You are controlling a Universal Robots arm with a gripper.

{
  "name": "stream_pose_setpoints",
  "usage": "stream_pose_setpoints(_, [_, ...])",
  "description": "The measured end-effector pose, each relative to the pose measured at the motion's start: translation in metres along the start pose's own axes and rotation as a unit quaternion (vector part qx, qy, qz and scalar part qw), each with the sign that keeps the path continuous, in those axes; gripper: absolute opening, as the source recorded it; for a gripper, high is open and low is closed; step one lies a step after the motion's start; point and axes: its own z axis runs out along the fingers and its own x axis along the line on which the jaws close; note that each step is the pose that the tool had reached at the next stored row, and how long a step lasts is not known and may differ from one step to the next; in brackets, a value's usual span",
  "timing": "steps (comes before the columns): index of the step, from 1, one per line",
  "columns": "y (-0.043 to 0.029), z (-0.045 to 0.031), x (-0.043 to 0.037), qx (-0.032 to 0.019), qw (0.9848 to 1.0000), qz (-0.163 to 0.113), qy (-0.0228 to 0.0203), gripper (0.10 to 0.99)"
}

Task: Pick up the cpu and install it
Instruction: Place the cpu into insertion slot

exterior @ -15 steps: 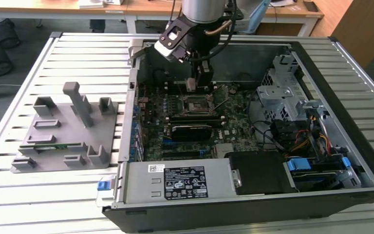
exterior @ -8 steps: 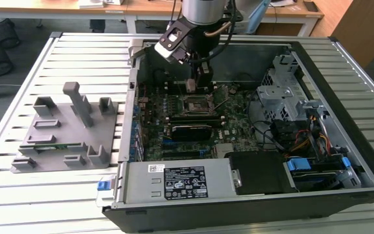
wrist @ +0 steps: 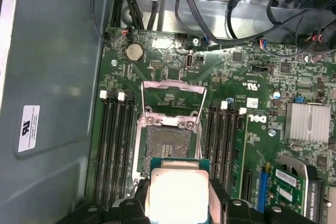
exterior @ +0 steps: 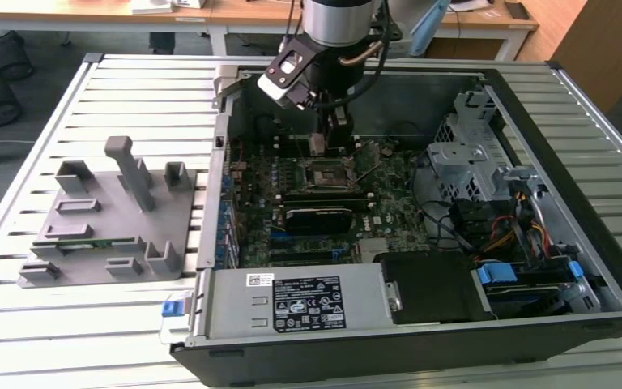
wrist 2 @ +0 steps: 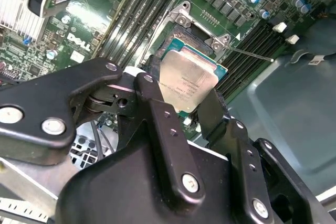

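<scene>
My gripper [exterior: 330, 144] hangs inside the open computer case [exterior: 527, 89], shut on the cpu [wrist 2: 187, 78]. The cpu is a small square chip with a silvery top, clamped by its edges between two black fingers [wrist 2: 152, 103]. In the first wrist view the cpu [wrist: 178, 192] hovers just short of the open socket [wrist: 168, 142], whose metal frame [wrist: 173, 88] is flipped up. In the exterior view the socket [exterior: 322, 173] lies directly below the gripper, on the green motherboard [exterior: 387, 182].
Memory slots [wrist: 113, 145] flank the socket on both sides. A finned heatsink [wrist: 307, 121] and an expansion card [exterior: 317, 217] sit nearby, with black cables [wrist: 210, 19] beyond. A grey plastic fixture [exterior: 106, 219] holding a green strip [exterior: 84, 241] stands on the slatted table at the exterior view's left.
</scene>
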Motion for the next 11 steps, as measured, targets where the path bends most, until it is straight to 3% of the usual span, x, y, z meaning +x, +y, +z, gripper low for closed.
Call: stream_pose_setpoints(11, [0.0014,0.0086,0.0063,0.0000,1.0000,0.002,-0.0008,0.529])
